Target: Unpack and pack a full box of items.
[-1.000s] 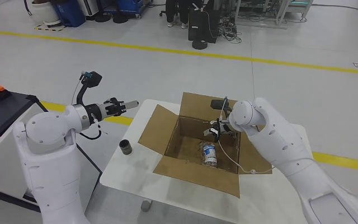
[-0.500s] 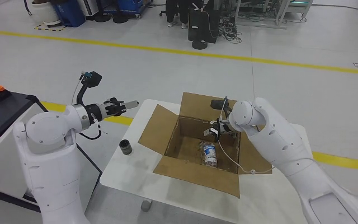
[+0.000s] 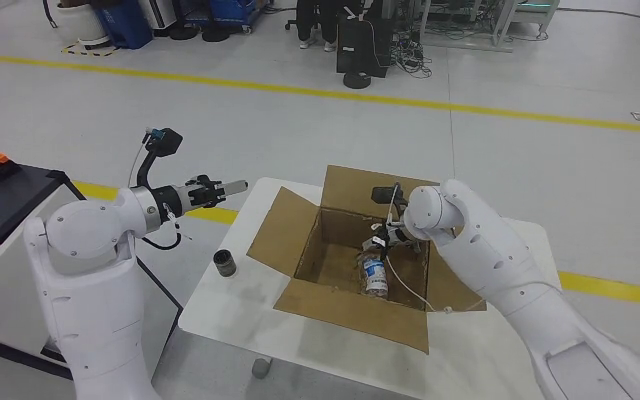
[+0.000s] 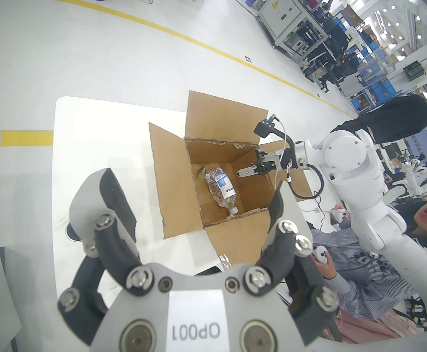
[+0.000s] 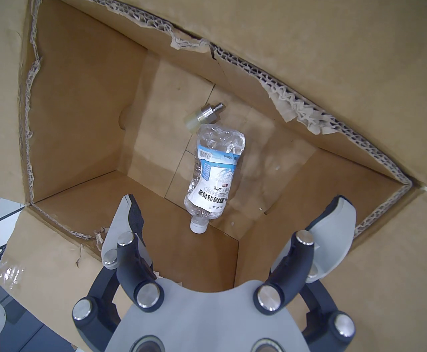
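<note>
The bottle (image 5: 213,173) lies on the box (image 3: 350,300) floor. The right gripper (image 5: 235,205) hangs inside at the bottle's 12 o'clock, jaws wide. The left gripper (image 4: 193,186), also wide, hovers at the box's 10 o'clock.

The clear bottle (image 5: 213,176) lying on the floor of the box (image 5: 83,116) carries a white-and-blue label (image 5: 213,186). The label has several lines of dark characters, a blue emblem and a small red mark. A barcode (image 5: 204,154) sits at the label's end nearest the bottle's base. In the top view the label is too small to make out. A pale plate (image 4: 195,328) on the base of the left gripper (image 4: 195,186) bears one short line of dark letters and digits, seen upside down. Far beyond the table, a grey cabinet (image 4: 287,23) shows a yellow warning triangle (image 4: 276,5).
</note>
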`<move>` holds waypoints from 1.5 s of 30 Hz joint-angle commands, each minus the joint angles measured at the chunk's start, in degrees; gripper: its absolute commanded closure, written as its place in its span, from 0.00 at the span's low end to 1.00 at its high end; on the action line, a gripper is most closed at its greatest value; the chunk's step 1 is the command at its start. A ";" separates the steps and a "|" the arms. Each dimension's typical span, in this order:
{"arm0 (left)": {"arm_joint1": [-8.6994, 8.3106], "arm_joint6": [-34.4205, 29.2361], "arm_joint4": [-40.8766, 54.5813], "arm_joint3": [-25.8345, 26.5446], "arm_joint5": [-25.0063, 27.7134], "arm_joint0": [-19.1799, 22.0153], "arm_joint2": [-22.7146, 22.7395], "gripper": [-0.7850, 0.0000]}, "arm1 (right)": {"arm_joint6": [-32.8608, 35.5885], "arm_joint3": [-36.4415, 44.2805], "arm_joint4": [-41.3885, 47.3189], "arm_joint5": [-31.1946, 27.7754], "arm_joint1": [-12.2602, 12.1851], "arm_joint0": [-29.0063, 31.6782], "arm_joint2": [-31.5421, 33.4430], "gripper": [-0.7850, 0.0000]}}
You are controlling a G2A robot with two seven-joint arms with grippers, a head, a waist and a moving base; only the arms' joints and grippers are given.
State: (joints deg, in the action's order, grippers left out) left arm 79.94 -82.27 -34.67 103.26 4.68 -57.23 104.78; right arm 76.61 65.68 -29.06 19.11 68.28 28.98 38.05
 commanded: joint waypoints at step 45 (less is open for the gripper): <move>0.00 0.00 0.00 0.00 0.00 0.00 0.00 0.00 | -8.11 -15.97 -11.04 5.23 12.84 -0.25 -13.69 0.00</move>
State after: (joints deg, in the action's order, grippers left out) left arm 79.94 -82.27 -34.67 103.26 4.68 -57.23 104.78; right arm 68.51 49.85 -40.04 24.45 81.01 28.63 24.36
